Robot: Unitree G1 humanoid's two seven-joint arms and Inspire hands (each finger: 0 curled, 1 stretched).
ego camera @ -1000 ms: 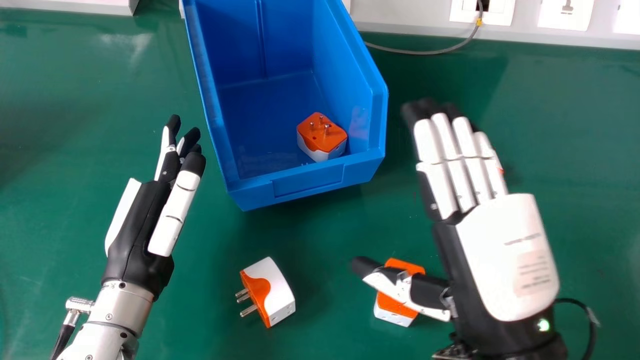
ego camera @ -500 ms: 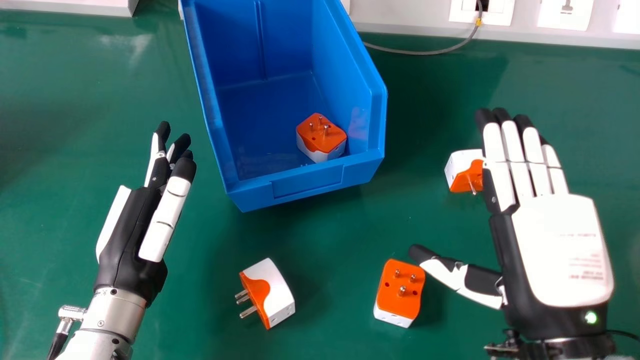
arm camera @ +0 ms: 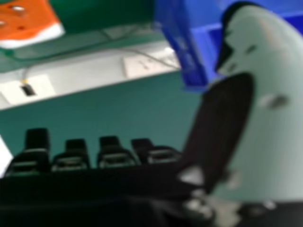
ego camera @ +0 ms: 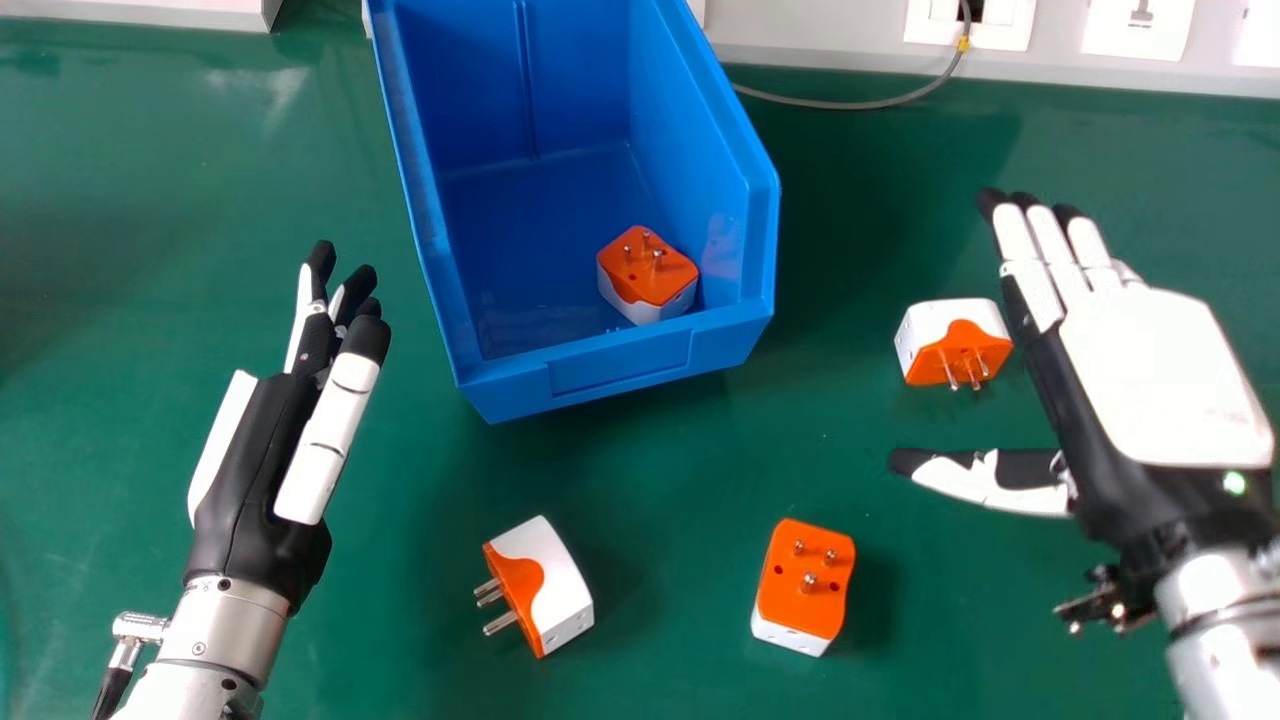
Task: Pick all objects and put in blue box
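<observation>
One orange and white plug adapter (ego camera: 647, 275) lies inside the blue box (ego camera: 620, 362), near its front wall. Three more rest on the table: an adapter on its side (ego camera: 541, 588), one with pins up (ego camera: 803, 588), and another (ego camera: 953, 345) beside my right hand (ego camera: 1160, 370). That hand is open with straight fingers, its thumb apart, just right of the adapter. My left hand (ego camera: 270, 460), open, stays left of the box. In the right hand view appear the thumb of my right hand (arm camera: 270, 109), part of an adapter (arm camera: 28, 21) and the blue box (arm camera: 189, 52).
A green tabletop (ego camera: 150, 300) lies under everything. Along its far edge runs a white strip with sockets (ego camera: 965, 22), and a grey cable (ego camera: 850, 104) curves down from one of them behind the box.
My right hand has moved to the right and then farther away, uncovering the pins-up adapter and the right one. My left hand has shifted slightly left.
</observation>
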